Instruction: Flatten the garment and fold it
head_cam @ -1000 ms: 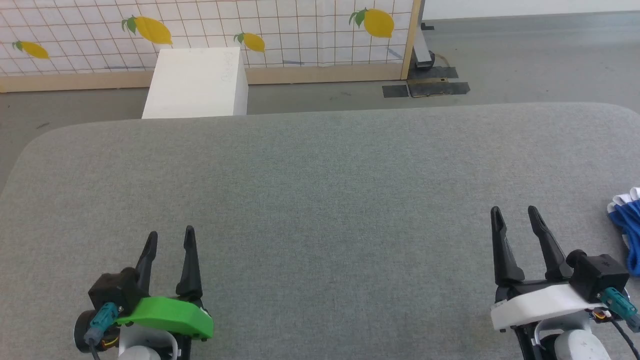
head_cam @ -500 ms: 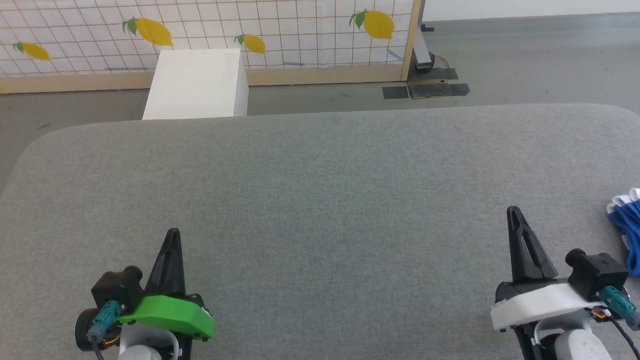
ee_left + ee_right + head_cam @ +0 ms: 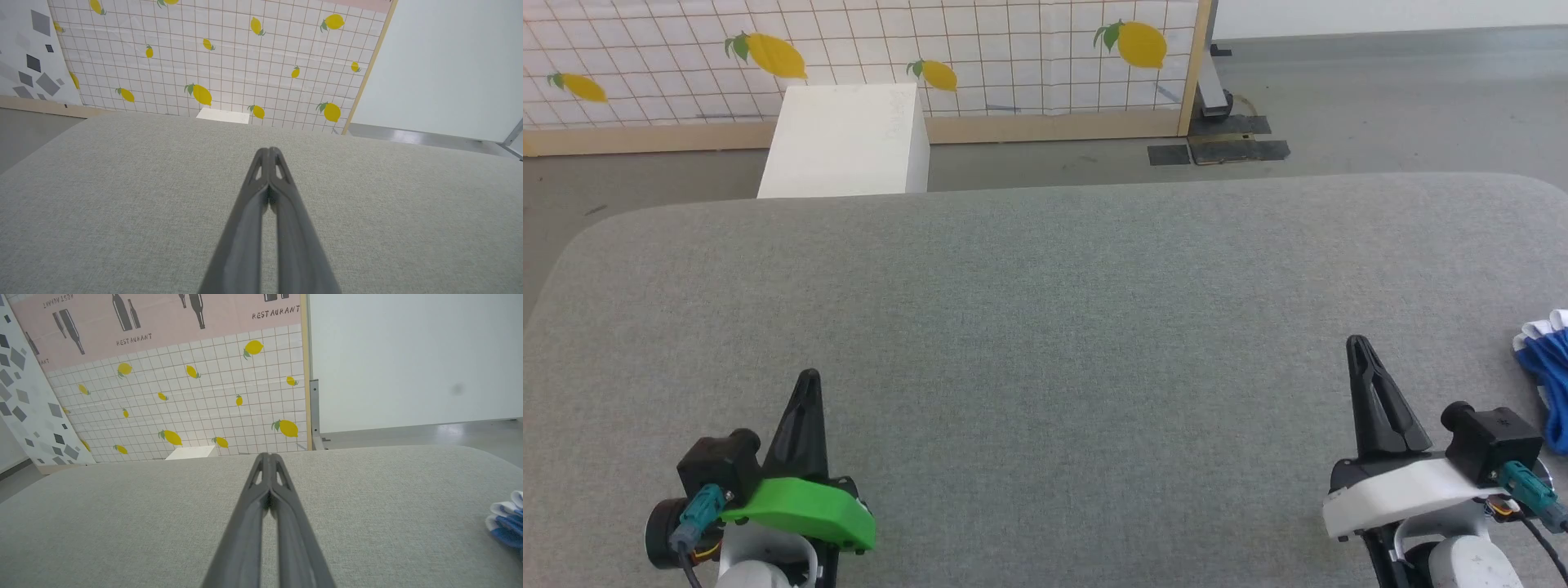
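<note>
Both grippers are closed and hold nothing: the left gripper [image 3: 809, 377], under its green shell, and the right gripper [image 3: 1356, 343], under its white shell, each press their two long dark fingers [image 3: 253, 228] tip to tip into one thin point; they hover low over the near side of the table [image 3: 1045, 310], well apart, and we judge this a waiting pose that keeps our arms away from the middle, where cloth would be spread; the table has a grey woven cover, matte and a little rough, with rounded corners; the garment [image 3: 1547, 384] lies at the right edge of the table, near our right gripper but not touching it, and the head view cuts it off; what we see of it is a crumpled heap of soft royal-blue fabric with white trim, in loose rounded folds, so no flattening is done yet; we think our right gripper, being nearer, should open and reach for it first; beyond the table stand a plain white box [image 3: 845, 143] and a tiled panel with yellow lemons [image 3: 1013, 49].
</note>
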